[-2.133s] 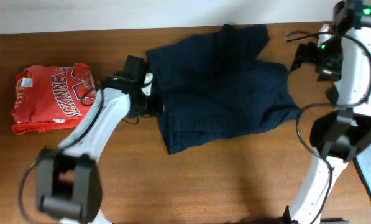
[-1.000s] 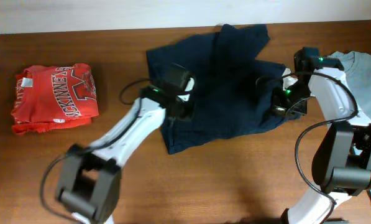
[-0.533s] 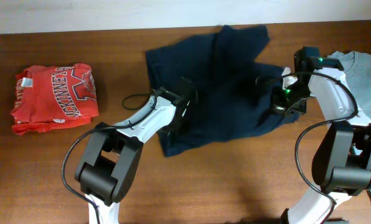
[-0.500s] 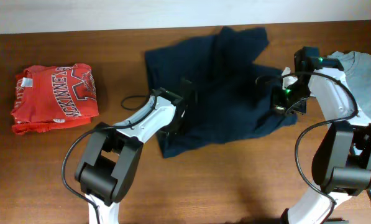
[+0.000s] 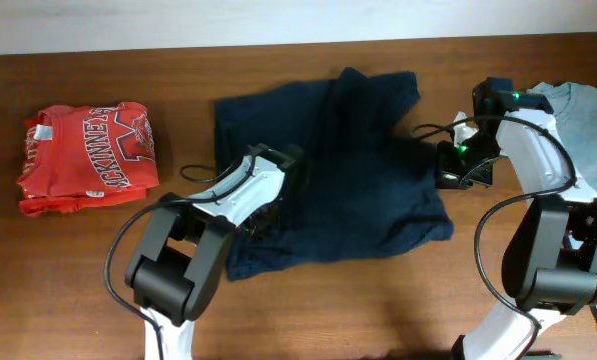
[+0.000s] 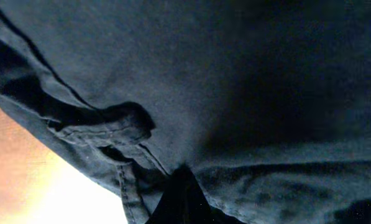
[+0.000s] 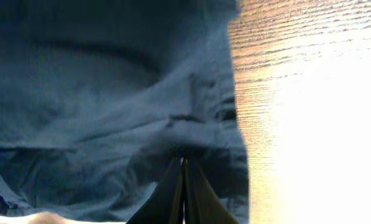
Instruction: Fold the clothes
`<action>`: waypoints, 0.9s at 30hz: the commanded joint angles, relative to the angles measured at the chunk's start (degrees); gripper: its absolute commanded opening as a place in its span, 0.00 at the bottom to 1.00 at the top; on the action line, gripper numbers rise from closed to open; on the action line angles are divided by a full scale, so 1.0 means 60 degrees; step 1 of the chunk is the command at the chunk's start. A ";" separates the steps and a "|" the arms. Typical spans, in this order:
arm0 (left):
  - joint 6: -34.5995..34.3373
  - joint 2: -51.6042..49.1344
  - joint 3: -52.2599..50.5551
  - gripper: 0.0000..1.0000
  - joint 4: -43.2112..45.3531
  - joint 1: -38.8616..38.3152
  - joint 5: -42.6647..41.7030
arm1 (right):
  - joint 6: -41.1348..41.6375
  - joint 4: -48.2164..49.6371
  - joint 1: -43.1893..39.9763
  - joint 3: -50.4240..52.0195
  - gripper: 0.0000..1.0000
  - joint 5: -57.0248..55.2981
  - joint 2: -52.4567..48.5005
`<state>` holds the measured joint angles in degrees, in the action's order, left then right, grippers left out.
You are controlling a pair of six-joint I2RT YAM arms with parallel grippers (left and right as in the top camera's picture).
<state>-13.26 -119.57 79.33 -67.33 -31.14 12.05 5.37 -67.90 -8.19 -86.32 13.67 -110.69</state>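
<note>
I've got the navy garment lying mid-table, spread out mostly flat but rumpled, not folded yet. It's plain dark blue soft cloth with no print. A flap sticks up along its far edge, creases run across the middle, and in my left wrist view a stitched hem is bunched near its left side.

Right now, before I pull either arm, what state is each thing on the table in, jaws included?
Navy garment: unfolded, rumpled, lying on the table.
Red shirt: folded, lying apart at the left.
Grey T-shirt: at the right edge, mostly out of view; cannot tell if folded.
Left jaws: shut on the garment's left part.
Right jaws: shut and empty, above its right edge.
</note>
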 commanded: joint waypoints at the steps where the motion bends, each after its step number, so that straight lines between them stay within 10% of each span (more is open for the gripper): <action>1: 0.0004 -0.0342 -0.0244 0.01 -0.0299 -0.0189 0.0219 | -0.0069 0.0229 0.0051 -0.0018 0.04 0.0240 0.0051; 15: -0.0863 0.2106 -0.0208 0.03 0.0208 -0.0747 0.1399 | -0.0313 -0.0291 0.0051 -0.1242 0.20 0.0692 0.0051; 18: -0.0860 0.3759 -0.0204 0.34 0.0991 -0.0466 0.1395 | -0.0317 -0.1373 0.0051 -0.1242 0.15 0.0616 0.0171; 27: -0.0860 0.5945 -0.0204 0.78 0.2390 0.0787 0.0772 | 0.0062 -0.2769 0.0055 -0.1239 0.05 -0.0707 0.2229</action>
<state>-18.24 -87.33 77.93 -54.30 -28.67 18.39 4.34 -82.17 -8.19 -93.14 15.03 -105.49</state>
